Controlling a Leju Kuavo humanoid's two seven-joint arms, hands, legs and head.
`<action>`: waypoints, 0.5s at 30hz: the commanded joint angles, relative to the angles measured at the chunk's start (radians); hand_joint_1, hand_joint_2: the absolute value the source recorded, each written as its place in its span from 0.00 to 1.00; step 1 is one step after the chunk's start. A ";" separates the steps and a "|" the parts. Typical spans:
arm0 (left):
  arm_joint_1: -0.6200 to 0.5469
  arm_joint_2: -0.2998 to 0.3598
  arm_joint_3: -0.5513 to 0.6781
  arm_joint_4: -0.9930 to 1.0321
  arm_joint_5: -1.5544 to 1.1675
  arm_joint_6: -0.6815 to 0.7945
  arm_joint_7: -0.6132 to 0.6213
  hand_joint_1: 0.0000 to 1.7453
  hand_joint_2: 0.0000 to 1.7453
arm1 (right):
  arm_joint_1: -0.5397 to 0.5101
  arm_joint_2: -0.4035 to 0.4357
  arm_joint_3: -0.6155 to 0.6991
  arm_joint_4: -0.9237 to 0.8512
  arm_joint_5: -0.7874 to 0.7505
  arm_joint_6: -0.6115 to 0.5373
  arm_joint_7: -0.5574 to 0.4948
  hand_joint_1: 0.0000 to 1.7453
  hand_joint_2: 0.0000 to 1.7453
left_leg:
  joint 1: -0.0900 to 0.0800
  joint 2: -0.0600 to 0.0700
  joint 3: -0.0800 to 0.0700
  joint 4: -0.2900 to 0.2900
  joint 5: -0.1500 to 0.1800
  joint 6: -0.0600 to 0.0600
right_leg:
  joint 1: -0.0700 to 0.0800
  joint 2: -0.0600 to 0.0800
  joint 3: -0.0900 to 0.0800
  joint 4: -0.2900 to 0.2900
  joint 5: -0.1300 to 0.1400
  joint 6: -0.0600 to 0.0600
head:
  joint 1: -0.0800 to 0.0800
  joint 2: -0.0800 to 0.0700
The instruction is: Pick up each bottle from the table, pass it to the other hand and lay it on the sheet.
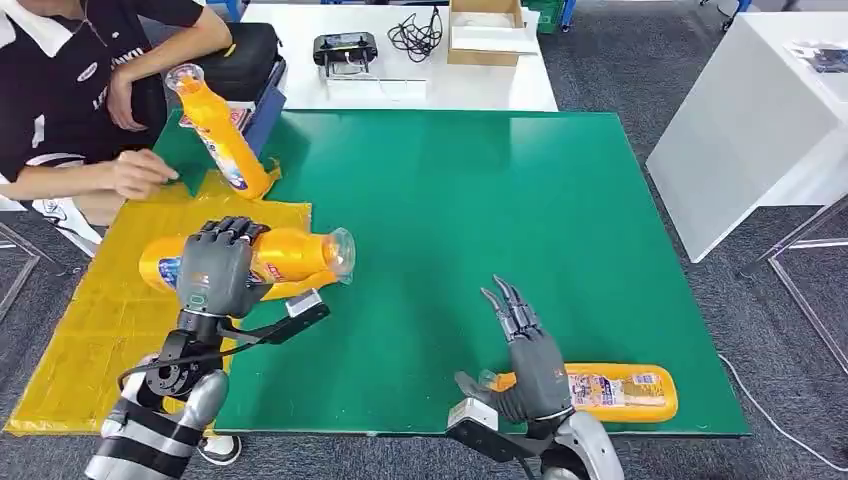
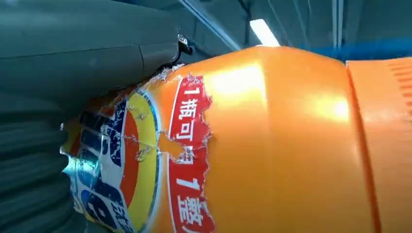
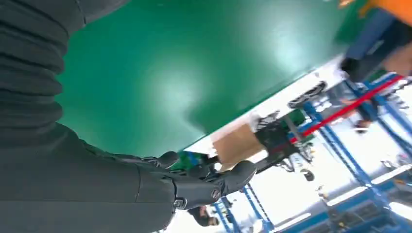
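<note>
My left hand (image 1: 215, 267) grips an orange bottle (image 1: 290, 254) lying sideways, held above the right edge of the yellow sheet (image 1: 90, 330); its clear cap points right over the green table (image 1: 450, 200). Up close, the same bottle (image 2: 272, 145) shows a torn red and blue label beside my left hand (image 2: 73, 58). A second orange bottle (image 1: 218, 130) stands upright at the sheet's far edge. A third orange bottle (image 1: 610, 392) lies flat near the table's front edge, just right of my right hand (image 1: 525, 350), which is open with fingers spread. My right hand (image 3: 194, 184) holds nothing.
A person (image 1: 70, 80) sits at the far left, one hand (image 1: 140, 172) near the sheet's far edge. A white table (image 1: 400, 95) behind holds a black device (image 1: 345, 47), cables and a cardboard box (image 1: 488, 28). Another white table (image 1: 750, 120) stands at the right.
</note>
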 commanded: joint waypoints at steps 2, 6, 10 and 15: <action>0.047 0.077 -0.015 0.155 -0.035 -0.137 0.034 1.00 1.00 | 0.045 -0.022 -0.108 -0.041 0.019 0.009 0.015 0.00 1.00 | 0.000 0.000 0.004 -0.002 -0.001 -0.001 | -0.001 0.001 0.003 -0.001 -0.001 -0.001 | 0.000 0.000; 0.065 0.092 -0.031 0.158 -0.012 -0.178 0.026 1.00 1.00 | 0.047 -0.019 -0.116 -0.039 0.021 0.004 0.016 0.00 1.00 | 0.000 0.000 0.005 -0.001 -0.002 -0.001 | 0.000 0.001 0.005 -0.001 -0.001 -0.001 | 0.000 0.000; 0.117 0.102 -0.041 0.204 0.004 -0.191 0.025 1.00 1.00 | 0.044 -0.018 -0.128 -0.028 0.019 0.008 0.021 0.00 1.00 | 0.000 0.003 0.006 -0.002 -0.002 -0.001 | -0.001 0.003 0.005 -0.002 -0.001 -0.001 | 0.000 0.000; 0.117 0.088 -0.040 0.215 0.007 -0.190 0.028 1.00 1.00 | 0.039 -0.013 -0.130 -0.020 0.018 0.010 0.021 0.00 1.00 | 0.000 0.000 0.006 -0.002 -0.002 -0.002 | 0.000 0.001 0.005 -0.002 -0.002 -0.001 | 0.000 0.000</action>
